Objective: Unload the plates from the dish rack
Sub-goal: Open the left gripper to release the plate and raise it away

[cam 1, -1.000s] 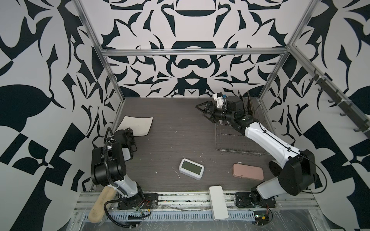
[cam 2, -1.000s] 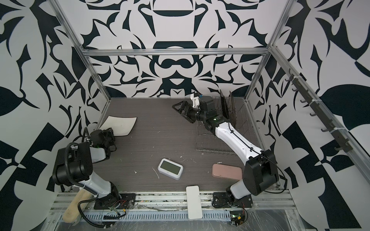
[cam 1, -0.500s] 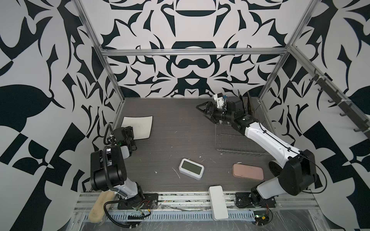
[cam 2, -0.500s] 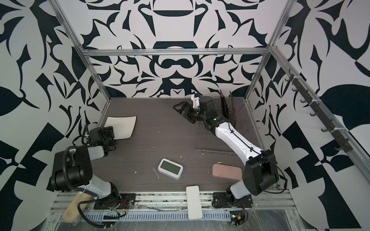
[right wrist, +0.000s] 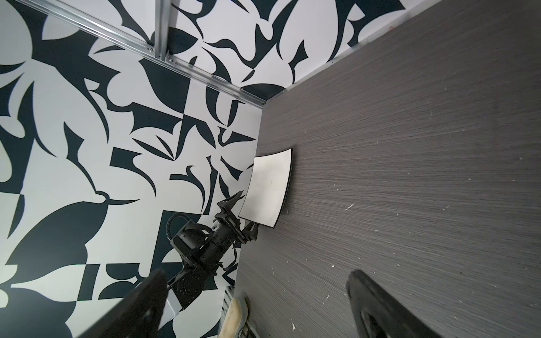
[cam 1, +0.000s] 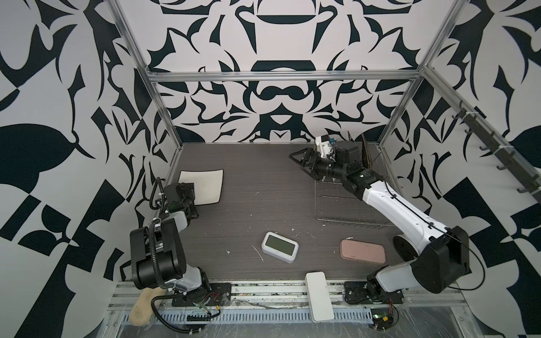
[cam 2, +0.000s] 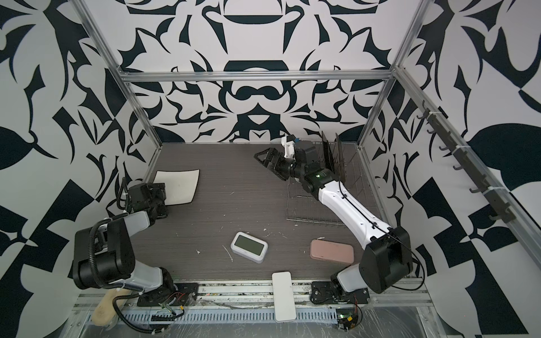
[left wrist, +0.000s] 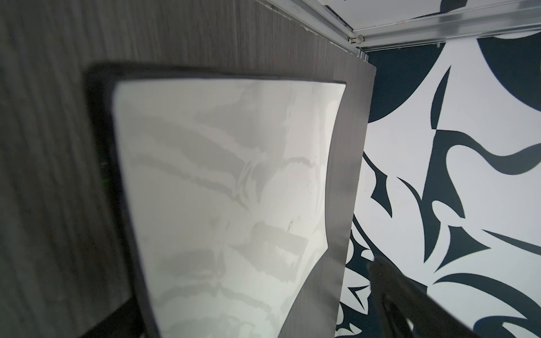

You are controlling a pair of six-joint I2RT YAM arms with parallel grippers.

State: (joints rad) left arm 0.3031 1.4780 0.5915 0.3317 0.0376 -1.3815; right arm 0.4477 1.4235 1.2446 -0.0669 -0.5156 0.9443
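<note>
White plate (cam 1: 202, 187) flat beside released left end effector (cam 1: 193, 202); right end effector (cam 1: 300, 164) empty, released

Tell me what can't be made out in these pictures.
- Dark plates standing in the silver wire dish rack: right arm partly covers them in both top views; number unclear.
- White square plate: cut off by the left wrist view's edge, blurred.
- White rectangular clock: display too small to read.

Plate (cam 1: 205, 185) back left on table (cam 1: 257, 175); dish rack (cam 1: 336, 202) back right; clock (cam 1: 279, 247) front centre.
</note>
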